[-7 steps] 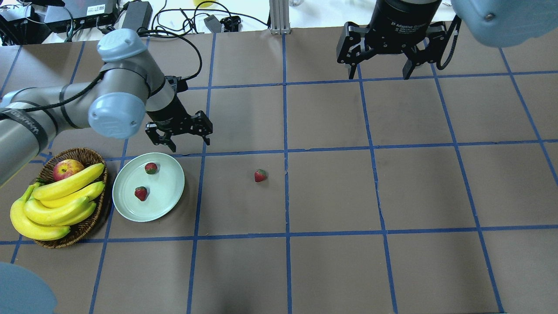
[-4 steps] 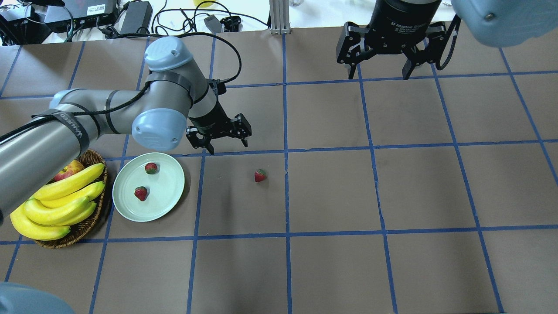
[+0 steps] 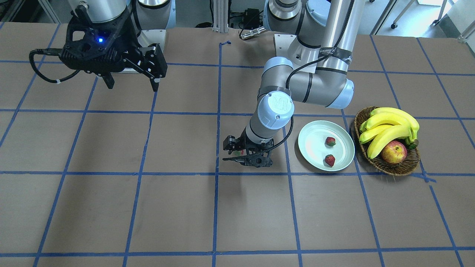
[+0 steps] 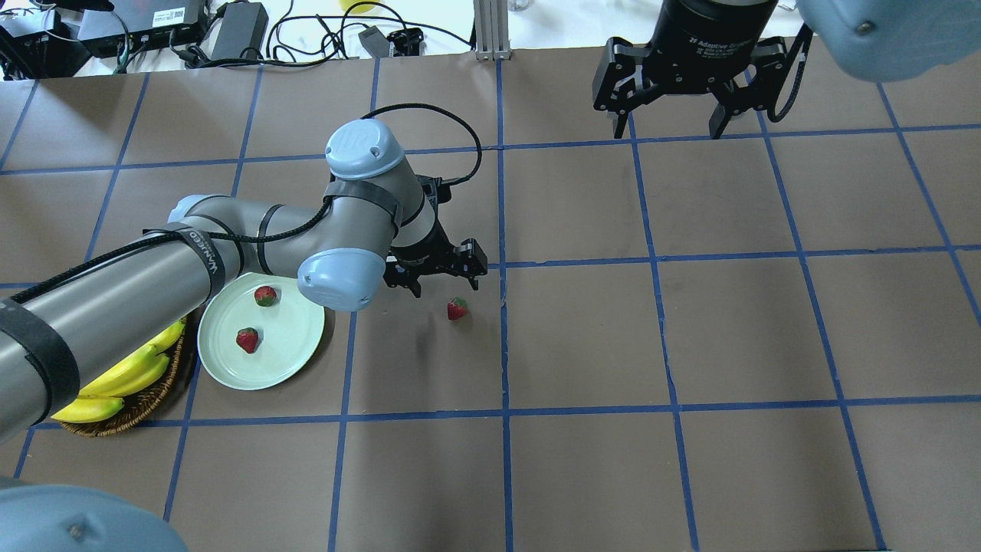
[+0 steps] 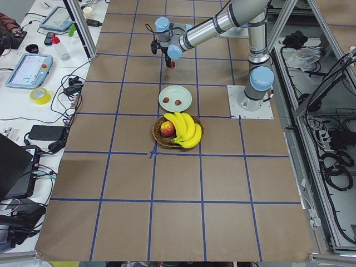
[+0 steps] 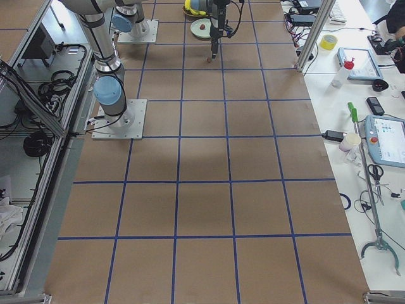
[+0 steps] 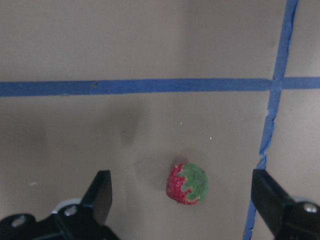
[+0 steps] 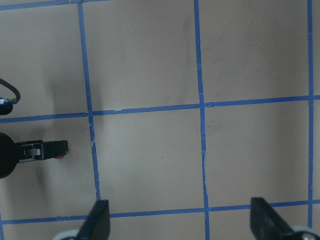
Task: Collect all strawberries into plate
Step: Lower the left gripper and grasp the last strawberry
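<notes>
Two strawberries (image 4: pixel 265 295) (image 4: pixel 247 340) lie on the pale mint-green plate (image 4: pixel 287 356), which also shows in the front view (image 3: pixel 313 142). A third strawberry (image 4: pixel 457 308) lies on the brown table, right of the plate. My left gripper (image 4: pixel 446 287) is open and hovers just above and behind it. In the left wrist view the strawberry (image 7: pixel 188 183) sits between the two spread fingers (image 7: pixel 100 192), untouched. In the front view the left gripper (image 3: pixel 243 152) mostly hides it. My right gripper (image 4: pixel 667 132) is open and empty, high at the far right.
A brown wicker basket (image 4: pixel 146 402) with bananas (image 3: pixel 386 124) and a red-yellow apple (image 3: pixel 393 152) stands beside the plate on its left in the overhead view. Blue tape lines grid the table. Cables and boxes lie past the far edge.
My left arm has swung right, from behind the plate to over the loose strawberry, and come lower. The gripper stays open. The right arm and all three strawberries have not moved.
</notes>
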Available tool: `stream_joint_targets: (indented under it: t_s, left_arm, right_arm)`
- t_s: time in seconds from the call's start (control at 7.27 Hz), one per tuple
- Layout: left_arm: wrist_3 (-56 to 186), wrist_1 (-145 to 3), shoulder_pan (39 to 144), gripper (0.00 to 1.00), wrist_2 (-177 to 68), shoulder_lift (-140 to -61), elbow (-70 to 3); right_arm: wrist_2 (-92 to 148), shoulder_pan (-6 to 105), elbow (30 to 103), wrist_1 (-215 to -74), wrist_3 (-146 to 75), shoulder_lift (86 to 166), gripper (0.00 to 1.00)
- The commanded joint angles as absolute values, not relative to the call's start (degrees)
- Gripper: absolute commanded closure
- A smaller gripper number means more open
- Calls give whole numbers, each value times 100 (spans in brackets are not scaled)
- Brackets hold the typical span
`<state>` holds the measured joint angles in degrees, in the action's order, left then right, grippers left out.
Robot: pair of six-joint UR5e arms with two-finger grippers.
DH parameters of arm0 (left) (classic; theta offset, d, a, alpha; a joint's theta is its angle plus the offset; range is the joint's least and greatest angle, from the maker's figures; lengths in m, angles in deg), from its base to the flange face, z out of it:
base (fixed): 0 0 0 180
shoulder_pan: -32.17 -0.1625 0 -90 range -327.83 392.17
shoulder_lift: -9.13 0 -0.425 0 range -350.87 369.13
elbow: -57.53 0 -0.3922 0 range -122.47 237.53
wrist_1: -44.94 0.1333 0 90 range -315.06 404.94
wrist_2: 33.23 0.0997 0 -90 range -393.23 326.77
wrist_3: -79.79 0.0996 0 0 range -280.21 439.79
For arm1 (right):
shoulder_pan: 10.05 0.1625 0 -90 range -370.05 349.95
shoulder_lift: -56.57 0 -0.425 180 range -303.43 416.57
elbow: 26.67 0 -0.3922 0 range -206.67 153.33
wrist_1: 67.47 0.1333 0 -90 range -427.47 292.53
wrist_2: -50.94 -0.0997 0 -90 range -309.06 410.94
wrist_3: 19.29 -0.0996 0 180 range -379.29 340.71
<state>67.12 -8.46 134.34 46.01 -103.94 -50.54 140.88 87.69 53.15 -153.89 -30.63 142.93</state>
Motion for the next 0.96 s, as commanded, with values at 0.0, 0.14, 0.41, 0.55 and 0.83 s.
stream_joint_targets:
  t_s: [0.0, 0.14, 0.41, 0.55, 0.83]
  left_arm:
    - [6687, -833, 13447, 8, 4430, -10511, -5119]
    - [6669, -841, 13456, 24, 4403, -10547, -5153]
    - [6573, -885, 13474, 89, 4402, -10547, -5242]
    - [6468, -903, 13474, 100, 4411, -10547, -5233]
    - [6458, -894, 13456, 100, 4394, -10539, -5119]
  right_arm:
    - [14094, 8769, 5322, -15378, -3063, 14296, 0]
    - [14077, 8769, 5322, -15369, -3063, 14296, 0]
    - [14077, 8769, 5322, -15360, -3063, 14296, 0]
    - [14077, 8769, 5322, -15360, -3063, 14296, 0]
    - [14077, 8769, 5322, -15360, -3045, 14296, 0]
